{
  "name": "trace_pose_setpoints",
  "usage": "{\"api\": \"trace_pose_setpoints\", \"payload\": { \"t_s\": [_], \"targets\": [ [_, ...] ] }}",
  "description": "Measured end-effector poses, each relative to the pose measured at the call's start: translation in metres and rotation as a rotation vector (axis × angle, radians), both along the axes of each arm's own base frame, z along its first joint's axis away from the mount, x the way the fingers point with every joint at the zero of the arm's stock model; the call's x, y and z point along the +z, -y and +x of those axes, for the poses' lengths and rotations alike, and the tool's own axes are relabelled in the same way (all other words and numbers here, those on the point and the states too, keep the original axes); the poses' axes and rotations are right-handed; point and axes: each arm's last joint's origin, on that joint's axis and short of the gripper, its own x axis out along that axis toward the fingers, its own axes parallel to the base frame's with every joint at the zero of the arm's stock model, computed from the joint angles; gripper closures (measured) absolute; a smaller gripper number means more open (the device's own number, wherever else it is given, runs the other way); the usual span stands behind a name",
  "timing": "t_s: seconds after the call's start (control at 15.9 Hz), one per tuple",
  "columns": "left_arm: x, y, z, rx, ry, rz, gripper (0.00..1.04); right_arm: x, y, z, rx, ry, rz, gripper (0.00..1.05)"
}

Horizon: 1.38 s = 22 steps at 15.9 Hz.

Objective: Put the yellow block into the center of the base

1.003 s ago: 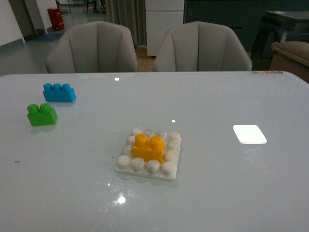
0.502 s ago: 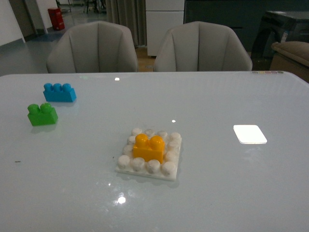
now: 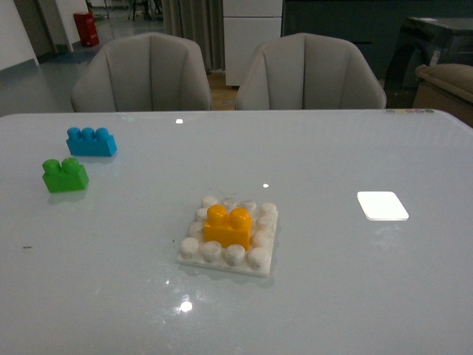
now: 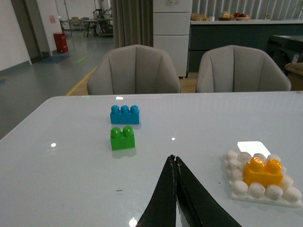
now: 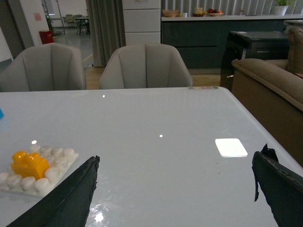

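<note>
My yellow block [image 3: 227,226] hides the base's [image 3: 194,256] 4 center studs; the right gripper's [image 5: 175,189] finger bases are cropped.

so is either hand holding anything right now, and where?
Nothing held. Left hand is shut with nothing between its fingers; right hand is open. The yellow block sits on the base.

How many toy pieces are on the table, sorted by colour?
Yellow-orange two-stud plastic brick: 1
Green two-stud plastic brick: 1
Blue three-stud plastic brick: 1
White square studded plastic plate: 1
Total: 4
</note>
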Motion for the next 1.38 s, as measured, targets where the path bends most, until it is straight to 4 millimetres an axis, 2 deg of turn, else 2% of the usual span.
{"api": "trace_pose_setpoints", "payload": {
  "t_s": [0.31, 0.38, 0.44, 0.82, 0.88, 1.32, 1.38],
  "targets": [
    [-0.002, 0.000, -0.006, 0.000, -0.018, 0.000, 1.03, 0.000, 0.000, 0.000, 0.000, 0.000, 0.000, 0.06],
    [-0.008, 0.000, -0.013, -0.001, -0.058, 0.000, 1.03, 0.000, 0.000, 0.000, 0.000, 0.000, 0.000, 0.06],
    [-0.001, 0.000, -0.015, -0.001, 0.007, 0.000, 1.03, 0.000, 0.000, 0.000, 0.000, 0.000, 0.000, 0.06],
    [-0.004, 0.000, -0.015, 0.000, -0.017, 0.000, 1.03, 0.000, 0.000, 0.000, 0.000, 0.000, 0.000, 0.06],
    [-0.004, 0.000, -0.015, 0.000, -0.017, 0.000, 0.96, 0.000, 0.000, 0.000, 0.000, 0.000, 0.000, 0.06],
    [-0.004, 0.000, -0.015, 0.000, -0.017, 0.000, 0.09, 0.000, 0.000, 0.000, 0.000, 0.000, 0.000, 0.06],
    [-0.004, 0.000, -0.015, 0.000, -0.017, 0.001, 0.05, 0.000, 0.000, 0.000, 0.000, 0.000, 0.000, 0.06]
  ]
}}
